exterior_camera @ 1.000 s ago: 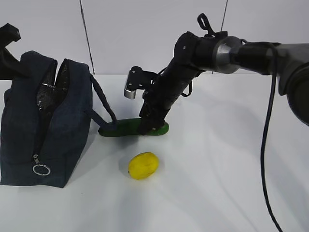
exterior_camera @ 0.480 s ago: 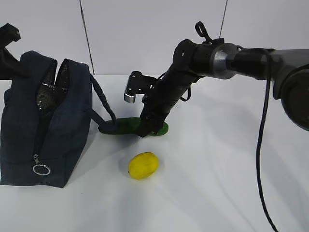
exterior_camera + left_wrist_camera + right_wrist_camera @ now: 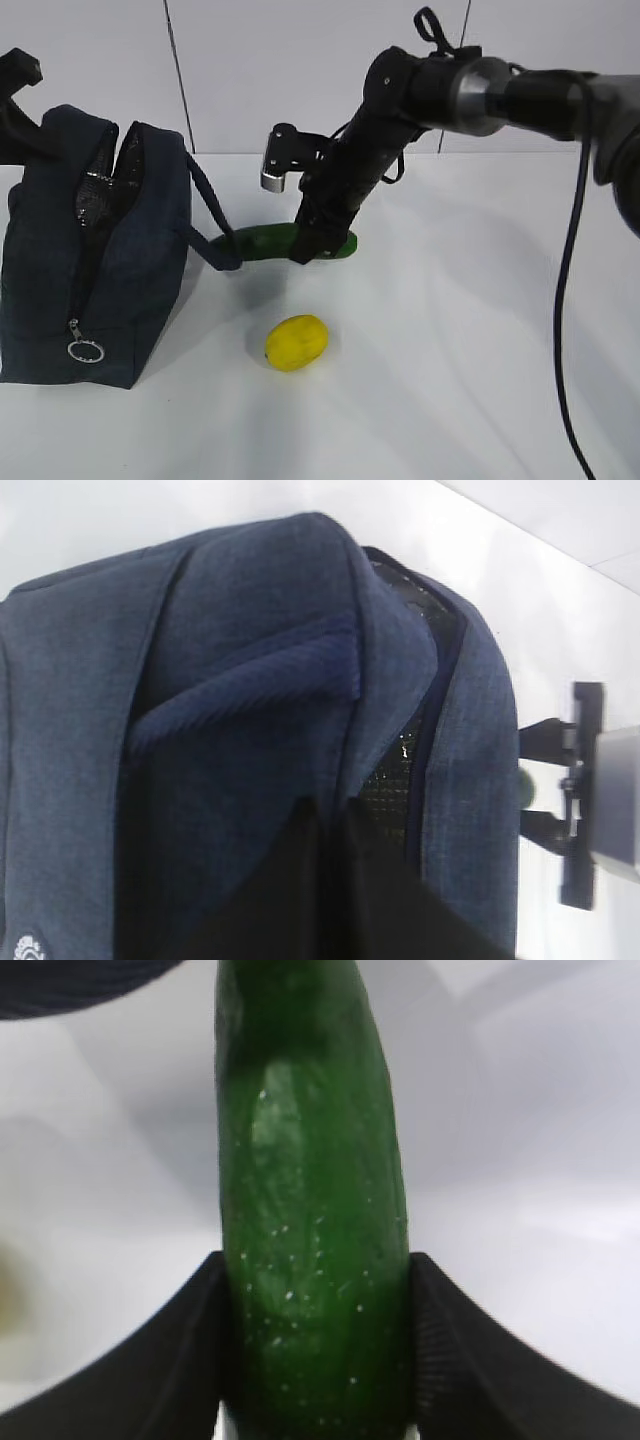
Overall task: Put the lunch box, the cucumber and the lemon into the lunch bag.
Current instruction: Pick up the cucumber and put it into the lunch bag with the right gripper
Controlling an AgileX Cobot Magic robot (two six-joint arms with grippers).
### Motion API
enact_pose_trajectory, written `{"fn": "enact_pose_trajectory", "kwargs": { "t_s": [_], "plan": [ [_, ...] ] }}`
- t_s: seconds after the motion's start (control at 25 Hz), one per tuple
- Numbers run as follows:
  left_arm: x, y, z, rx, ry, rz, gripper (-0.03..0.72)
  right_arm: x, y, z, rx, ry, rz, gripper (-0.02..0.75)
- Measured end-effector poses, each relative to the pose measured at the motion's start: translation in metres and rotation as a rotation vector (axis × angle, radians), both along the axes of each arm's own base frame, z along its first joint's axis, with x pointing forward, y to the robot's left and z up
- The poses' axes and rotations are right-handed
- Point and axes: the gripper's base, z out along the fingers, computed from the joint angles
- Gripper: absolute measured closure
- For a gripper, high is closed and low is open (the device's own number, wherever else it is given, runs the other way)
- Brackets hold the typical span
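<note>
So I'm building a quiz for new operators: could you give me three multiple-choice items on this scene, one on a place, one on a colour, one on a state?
1. Where does the lemon lie?
A. On the table in front of the cucumber
B. Inside the lunch bag
C. In the left end effector

2. What colour is the lunch bag?
A. Red
B. Dark navy
C. White

3. What is the right end effector doing?
A. Hanging open over bare table
B. Closed on the cucumber
C. Closed on the lemon

Answers: 1 A, the exterior view shows the lemon bare on the white table, nearer the camera than the cucumber. 2 B, the fabric looks dark blue in both views showing it. 3 B, the right wrist view shows both fingers pressed against the cucumber's sides.
</note>
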Motion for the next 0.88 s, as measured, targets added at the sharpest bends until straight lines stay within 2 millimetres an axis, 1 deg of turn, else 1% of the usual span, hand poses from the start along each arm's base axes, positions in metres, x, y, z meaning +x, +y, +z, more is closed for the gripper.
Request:
{"fn": "enact_pose_trajectory", "kwargs": {
  "t_s": [0.08, 0.24, 0.36, 0.44, 0.6, 0.72, 0.88],
  "plan": [
    [0.000, 0.000, 0.000, 0.000, 0.000, 0.000, 0.693, 0.002, -0.009, 0.016, -0.007, -0.024, -0.020, 0.359],
    [0.000, 0.000, 0.000, 0.000, 0.000, 0.000, 0.693, 0.007, -0.036, 0.041, -0.032, -0.042, -0.076, 0.359],
    [0.000, 0.000, 0.000, 0.000, 0.000, 0.000, 0.693, 0.005, -0.052, 0.063, -0.036, -0.037, -0.112, 0.359],
    [0.000, 0.000, 0.000, 0.000, 0.000, 0.000, 0.693, 0.000, -0.058, 0.079, -0.029, -0.029, -0.138, 0.359],
    [0.000, 0.000, 0.000, 0.000, 0.000, 0.000, 0.693, -0.016, -0.057, 0.113, 0.038, 0.021, -0.181, 0.360],
    [0.000, 0.000, 0.000, 0.000, 0.000, 0.000, 0.693, -0.027, -0.049, 0.137, 0.193, 0.103, -0.254, 0.360],
    [0.000, 0.000, 0.000, 0.000, 0.000, 0.000, 0.693, -0.038, -0.036, 0.165, 0.441, 0.283, -0.380, 0.360]
  ]
}}
